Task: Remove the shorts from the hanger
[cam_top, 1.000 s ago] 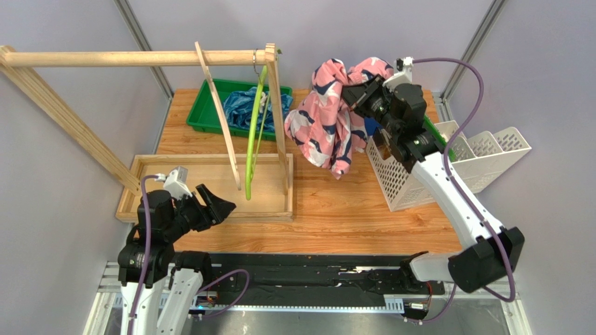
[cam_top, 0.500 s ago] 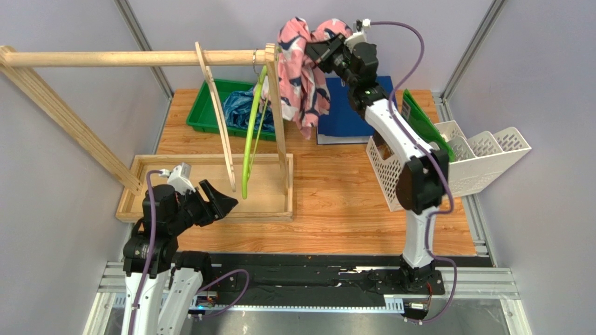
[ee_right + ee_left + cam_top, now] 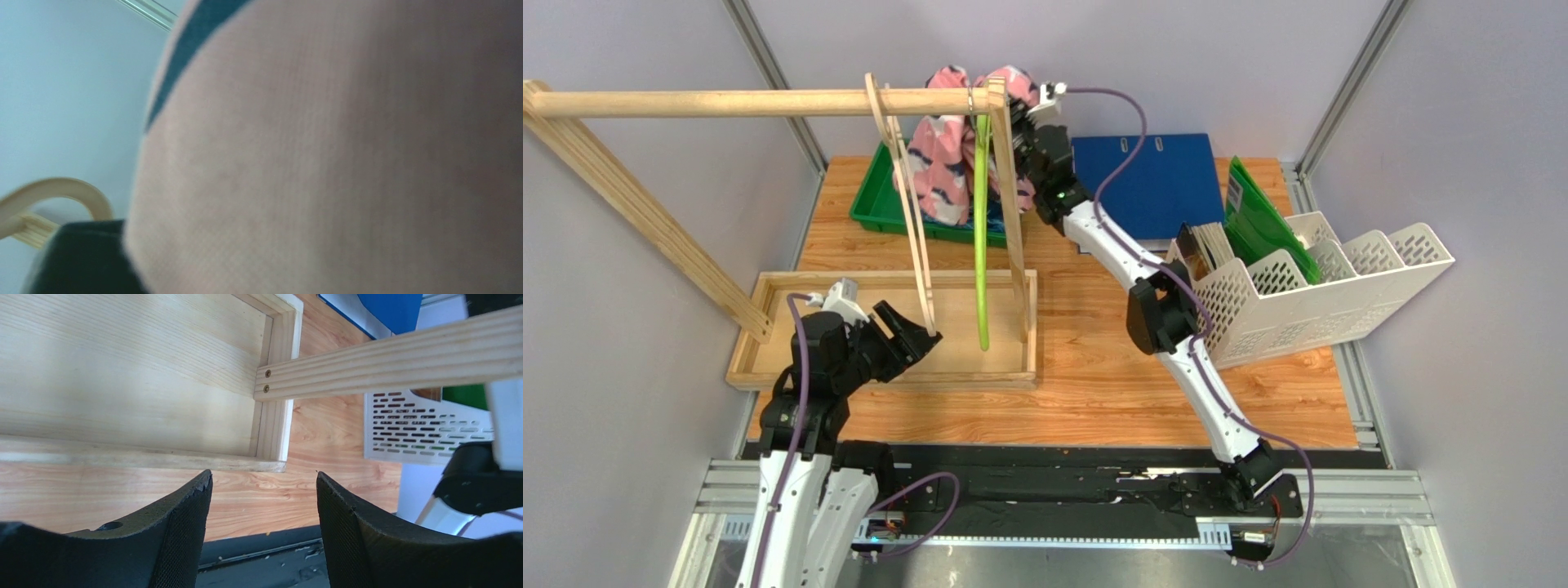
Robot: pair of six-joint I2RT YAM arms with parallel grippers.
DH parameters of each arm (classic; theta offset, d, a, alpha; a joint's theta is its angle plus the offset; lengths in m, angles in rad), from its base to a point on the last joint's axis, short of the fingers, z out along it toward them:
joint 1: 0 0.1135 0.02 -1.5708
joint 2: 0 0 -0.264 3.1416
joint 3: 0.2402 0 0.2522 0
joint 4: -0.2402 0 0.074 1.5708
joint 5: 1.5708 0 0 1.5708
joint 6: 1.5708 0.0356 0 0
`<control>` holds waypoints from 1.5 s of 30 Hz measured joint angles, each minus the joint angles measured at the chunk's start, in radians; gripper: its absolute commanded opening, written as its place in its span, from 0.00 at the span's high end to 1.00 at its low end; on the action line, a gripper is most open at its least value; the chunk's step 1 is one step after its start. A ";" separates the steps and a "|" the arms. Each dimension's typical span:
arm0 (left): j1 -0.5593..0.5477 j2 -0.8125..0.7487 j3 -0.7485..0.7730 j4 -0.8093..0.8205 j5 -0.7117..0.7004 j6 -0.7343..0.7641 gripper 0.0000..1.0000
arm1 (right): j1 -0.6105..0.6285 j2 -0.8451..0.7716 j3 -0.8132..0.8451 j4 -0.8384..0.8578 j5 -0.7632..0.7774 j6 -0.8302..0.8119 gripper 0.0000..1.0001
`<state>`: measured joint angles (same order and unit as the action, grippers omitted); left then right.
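Pale lilac walls enclose a wood-grain table (image 3: 1112, 355) that carries a rack of light timber, its round rail (image 3: 707, 102) running across the far left. From a small ring on that rail hangs the hanger (image 3: 982, 245), a thin, smooth, lime-green loop seen edge-on, with nothing draped on it.

The pink shorts (image 3: 940, 153) are off it. They hang bunched just left of the hanger and high beside the rail, above the green tray (image 3: 873, 202) at the far left. The right claw (image 3: 1011, 113) is pressed together on a fold of them, probably held high so the cloth clears the rack before being lowered. Its wrist view is filled with soft, finely woven pink fabric and one dark-blue shape.

The left claw (image 3: 913, 333) is spread with nothing between its ridged black fingers (image 3: 184, 527). It is held well above the near part of the rack's boxed wooden base (image 3: 891, 277), seemingly waiting out of the way. A perforated white basket (image 3: 1308, 294) stands at the right.
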<state>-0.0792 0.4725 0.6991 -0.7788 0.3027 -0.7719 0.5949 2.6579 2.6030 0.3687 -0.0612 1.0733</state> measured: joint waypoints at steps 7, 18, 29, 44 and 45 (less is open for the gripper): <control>0.000 0.135 -0.111 0.250 0.052 -0.167 0.34 | 0.044 0.122 -0.007 -0.014 0.046 -0.027 1.00; 0.010 0.429 -0.099 0.588 0.122 -0.341 0.40 | -0.026 0.190 -0.020 -0.069 0.026 -0.010 0.59; 0.135 0.711 -0.055 0.883 0.233 -0.489 0.46 | -0.027 0.116 -0.138 -0.178 -0.117 -0.006 0.32; 0.172 0.771 0.035 0.954 0.326 -0.531 0.50 | -0.036 -0.188 -0.264 -0.457 -0.248 -0.128 0.11; 0.175 0.780 0.044 0.959 0.328 -0.532 0.50 | -0.037 -0.210 -0.291 -0.470 -0.252 -0.136 0.10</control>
<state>0.0959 1.2522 0.7433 0.1806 0.6308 -1.3041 0.5575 2.4481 2.3123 -0.1009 -0.3130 0.9375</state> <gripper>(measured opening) 0.521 0.886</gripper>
